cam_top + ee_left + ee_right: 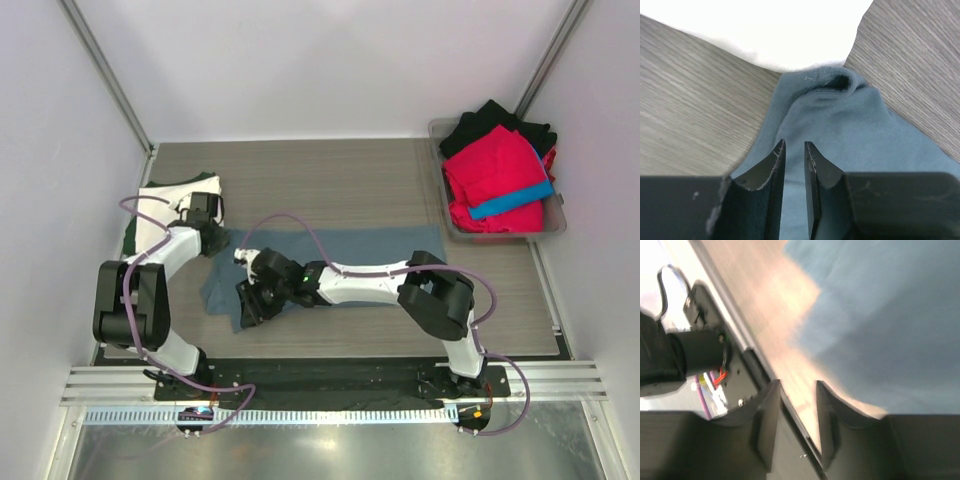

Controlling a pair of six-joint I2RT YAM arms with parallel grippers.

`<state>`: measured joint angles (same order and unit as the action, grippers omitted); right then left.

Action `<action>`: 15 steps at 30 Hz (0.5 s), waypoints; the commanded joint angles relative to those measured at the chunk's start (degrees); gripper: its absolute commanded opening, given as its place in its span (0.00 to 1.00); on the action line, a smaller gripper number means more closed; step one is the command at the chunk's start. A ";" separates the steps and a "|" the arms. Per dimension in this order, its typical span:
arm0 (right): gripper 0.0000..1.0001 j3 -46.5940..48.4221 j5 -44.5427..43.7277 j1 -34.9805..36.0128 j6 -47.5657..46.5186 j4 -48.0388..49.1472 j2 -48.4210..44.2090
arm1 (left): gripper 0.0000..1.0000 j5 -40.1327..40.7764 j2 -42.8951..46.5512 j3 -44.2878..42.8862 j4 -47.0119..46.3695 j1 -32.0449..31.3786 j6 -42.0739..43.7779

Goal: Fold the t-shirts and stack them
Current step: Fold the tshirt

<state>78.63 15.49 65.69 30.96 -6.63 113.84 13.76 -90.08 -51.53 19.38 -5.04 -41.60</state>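
1. Shirt in work: the blue-grey shirt (375, 245) lies spread mid-table (330, 170), long side running 9 to 3 o'clock. Its 9 o'clock end is uneven. I can't tell how many layers it has.
2. Left gripper (218, 240) (794, 145) is at the shirt's 10 o'clock corner. Its fingers are nearly together above the cloth, with nothing pinched between them.
3. Right gripper (250, 300) (797, 385) is at the 8 o'clock corner, fingers apart with nothing between them. Its wrist view is blurred.
4. Step, as I read it: taking both 9 o'clock corners for a fold across toward 3 o'clock.
5. Next move needs both grippers' fingers down on their corners and closed on cloth. Both corners then lift level and travel together so the edge lands square.
6. Further out: the white shirt (160, 215) sits folded on the green shirt (128, 228) at the table's 10 o'clock, which is the stack. The bin (555, 225) at 2 o'clock holds the red shirt (495, 165) and others.
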 commanded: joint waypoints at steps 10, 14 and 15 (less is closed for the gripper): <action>0.47 -10.78 -13.82 -1.27 4.55 0.14 -15.22 | 0.24 1.97 16.33 6.08 2.77 -1.99 -4.88; 0.45 -14.99 -23.72 -3.81 4.46 -3.91 -18.82 | 0.30 0.04 24.85 10.39 4.17 -3.66 -6.47; 0.44 -15.61 -25.14 -4.34 4.29 -5.91 -19.79 | 0.31 -0.31 27.74 11.00 4.70 -4.97 -6.91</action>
<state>64.99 0.03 62.81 34.50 -7.86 97.30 14.24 -67.90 -42.04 22.52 -8.05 -46.22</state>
